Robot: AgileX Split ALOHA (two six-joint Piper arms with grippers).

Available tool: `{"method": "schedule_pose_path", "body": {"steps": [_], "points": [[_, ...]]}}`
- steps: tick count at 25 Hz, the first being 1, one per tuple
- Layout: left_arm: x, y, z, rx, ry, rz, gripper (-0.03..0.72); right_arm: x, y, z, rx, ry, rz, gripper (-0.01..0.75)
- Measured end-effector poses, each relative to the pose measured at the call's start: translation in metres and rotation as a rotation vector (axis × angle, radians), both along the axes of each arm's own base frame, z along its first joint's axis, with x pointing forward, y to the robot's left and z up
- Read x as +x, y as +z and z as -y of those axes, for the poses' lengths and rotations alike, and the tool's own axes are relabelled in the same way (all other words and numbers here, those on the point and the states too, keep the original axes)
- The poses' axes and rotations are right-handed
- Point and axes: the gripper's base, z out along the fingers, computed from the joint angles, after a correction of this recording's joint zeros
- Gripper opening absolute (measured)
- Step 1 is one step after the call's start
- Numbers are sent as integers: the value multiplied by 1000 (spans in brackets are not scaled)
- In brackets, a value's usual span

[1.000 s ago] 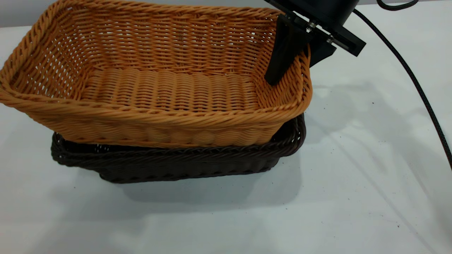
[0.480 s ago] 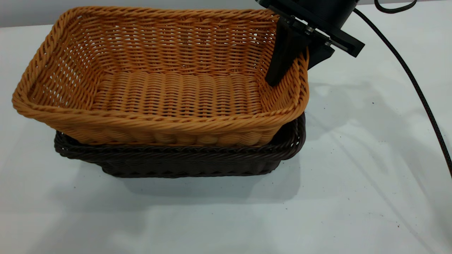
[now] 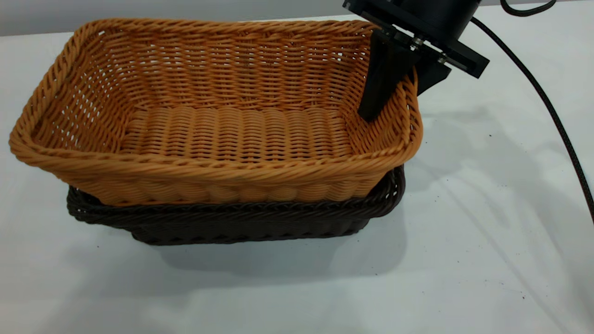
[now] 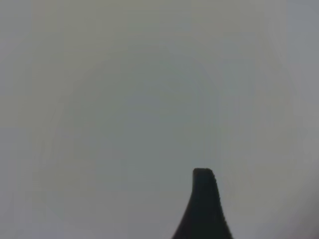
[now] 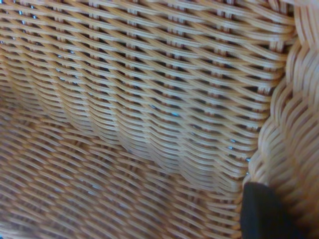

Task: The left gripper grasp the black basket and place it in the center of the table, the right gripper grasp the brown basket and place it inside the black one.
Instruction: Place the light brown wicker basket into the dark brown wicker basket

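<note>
Right gripper (image 3: 398, 86) apparently clamps brown basket (image 3: 218, 134) rim.

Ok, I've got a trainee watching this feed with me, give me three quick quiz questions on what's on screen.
1. True or false: the brown basket sits inside the black basket.
2. Which claw grips the brown basket's wall?
A. left claw
B. right claw
C. neither
3. Fill in: both baskets rest on the white ____.

Key:
1. True; it is nested in the black one, though its rim stands higher.
2. B; one finger is inside the wall, the other outside. The left wrist view shows only a fingertip against a blank background.
3. table.
</note>
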Motion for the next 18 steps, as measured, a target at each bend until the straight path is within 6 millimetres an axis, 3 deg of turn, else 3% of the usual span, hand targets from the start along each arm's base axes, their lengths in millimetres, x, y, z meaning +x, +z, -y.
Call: {"method": "schedule_pose_path", "body": {"steps": [15, 18], "points": [[0, 0, 0, 0, 0, 0, 489, 4, -2, 1, -16, 0, 56, 110], [0, 0, 0, -1, 1, 1, 489, 4, -2, 1, -11, -3, 53, 156]]}}
